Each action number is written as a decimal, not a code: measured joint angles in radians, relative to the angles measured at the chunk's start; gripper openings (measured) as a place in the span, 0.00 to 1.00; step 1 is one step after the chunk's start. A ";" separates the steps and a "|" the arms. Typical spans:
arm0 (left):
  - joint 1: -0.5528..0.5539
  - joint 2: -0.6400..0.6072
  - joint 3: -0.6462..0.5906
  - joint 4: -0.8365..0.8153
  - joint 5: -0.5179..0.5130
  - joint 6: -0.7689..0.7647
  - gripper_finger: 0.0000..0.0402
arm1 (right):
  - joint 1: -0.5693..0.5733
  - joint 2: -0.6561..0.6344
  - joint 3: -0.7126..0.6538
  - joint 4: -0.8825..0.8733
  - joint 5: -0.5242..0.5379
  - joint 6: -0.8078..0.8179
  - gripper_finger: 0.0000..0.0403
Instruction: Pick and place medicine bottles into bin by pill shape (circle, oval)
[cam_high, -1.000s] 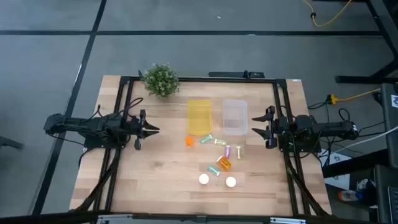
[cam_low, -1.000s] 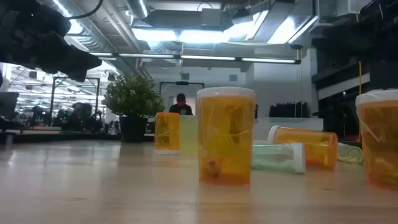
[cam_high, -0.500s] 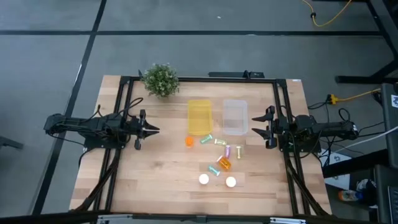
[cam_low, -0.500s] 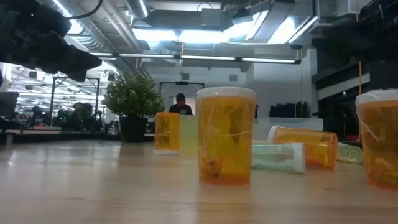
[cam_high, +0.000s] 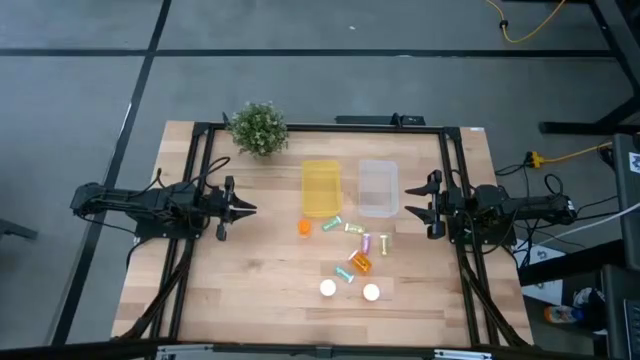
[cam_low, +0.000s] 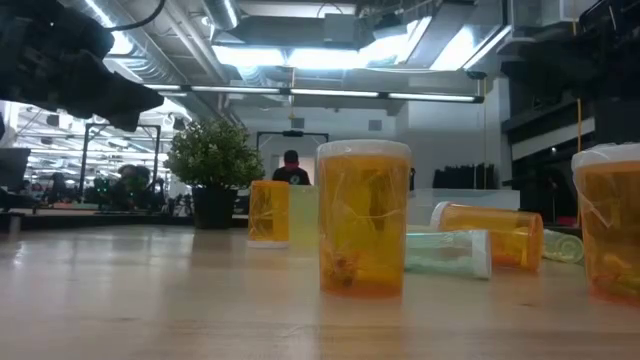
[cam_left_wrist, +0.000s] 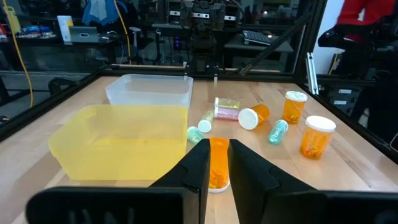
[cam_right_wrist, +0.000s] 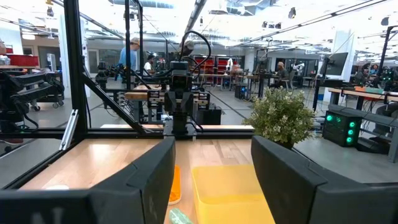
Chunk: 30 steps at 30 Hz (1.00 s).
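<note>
Across the wooden table's middle, the small orange and pastel medicine bottles (cam_high: 352, 252) lie scattered just near of the translucent yellow bin (cam_high: 321, 187) and clear plastic bin (cam_high: 378, 187), both apparently empty. Left gripper (cam_high: 240, 208) waits at the left, fingers nearly together, grasping nothing; right gripper (cam_high: 412, 200), at the right, stands parted, empty. Best approach one isolated bottle, closing squarely across its body.

Two bins (cam_high: 321, 187), one potted plant (cam_high: 258, 128), about nine medicine bottles (cam_high: 361, 263).
</note>
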<state>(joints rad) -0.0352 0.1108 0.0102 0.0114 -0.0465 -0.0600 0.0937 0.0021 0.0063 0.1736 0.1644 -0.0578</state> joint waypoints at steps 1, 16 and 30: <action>0.000 0.000 0.000 0.000 0.000 0.000 0.13 | 0.000 0.000 0.000 0.000 0.000 0.000 0.53; 0.000 0.000 0.000 0.000 0.000 0.000 0.13 | 0.000 0.000 0.000 0.007 0.000 0.030 0.53; 0.000 0.000 0.000 0.000 0.000 0.000 0.13 | 0.000 0.029 0.000 -0.127 -0.017 0.302 0.53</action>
<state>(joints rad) -0.0352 0.1108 0.0105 0.0115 -0.0463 -0.0597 0.0937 0.0309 0.0067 0.0468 0.1475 0.2439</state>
